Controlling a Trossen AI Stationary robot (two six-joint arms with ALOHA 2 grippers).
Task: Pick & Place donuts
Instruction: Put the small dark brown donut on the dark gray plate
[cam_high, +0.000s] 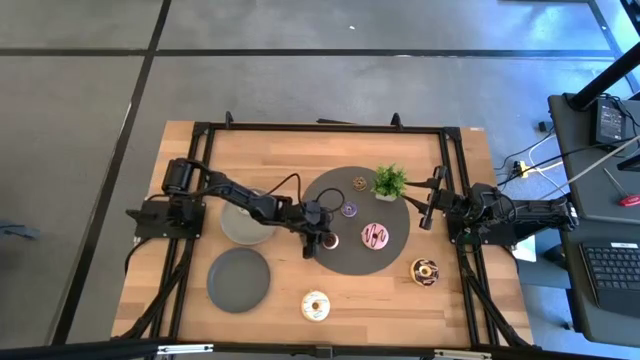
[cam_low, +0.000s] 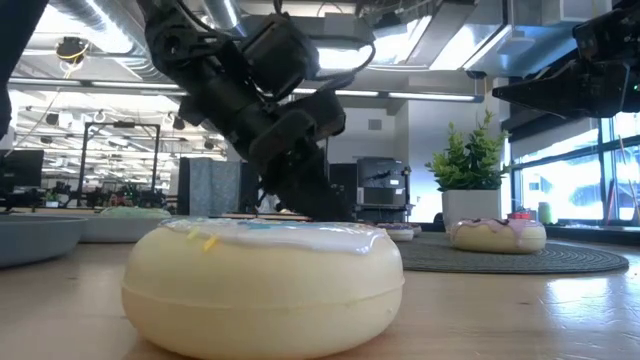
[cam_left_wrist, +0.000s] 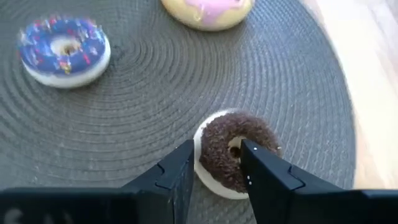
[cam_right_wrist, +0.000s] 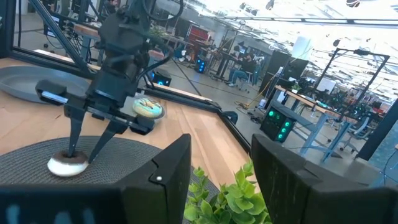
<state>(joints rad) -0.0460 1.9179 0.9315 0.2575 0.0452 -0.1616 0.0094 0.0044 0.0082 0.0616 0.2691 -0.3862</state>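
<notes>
My left gripper (cam_left_wrist: 214, 165) is open and points down over the near-left part of the dark round mat (cam_high: 350, 262). Its fingers straddle one side of a small chocolate donut (cam_left_wrist: 217, 146) that lies flat on the mat: one finger stands at the hole, the other outside the ring, as the right wrist view shows (cam_right_wrist: 67, 165). On the mat also lie a purple donut (cam_left_wrist: 63, 50), a pink donut (cam_high: 376, 236) and a tiny brown one (cam_high: 358, 182). My right gripper (cam_right_wrist: 221, 168) is open and waits at the mat's right edge, over the plant (cam_high: 390, 181). My left gripper has one finger (cam_left_wrist: 261, 168) at the chocolate donut's hole and the other (cam_left_wrist: 180, 171) outside its rim, coming from above. Whether either finger touches the ring, I cannot tell. The donut rests flat on the mat.
A cream donut (cam_high: 316, 305) and a chocolate-sprinkled donut (cam_high: 424, 270) lie on the bare wood near the near edge. Two grey plates (cam_high: 239, 279) (cam_high: 240, 228) sit left of the mat. A black frame runs along the table's sides.
</notes>
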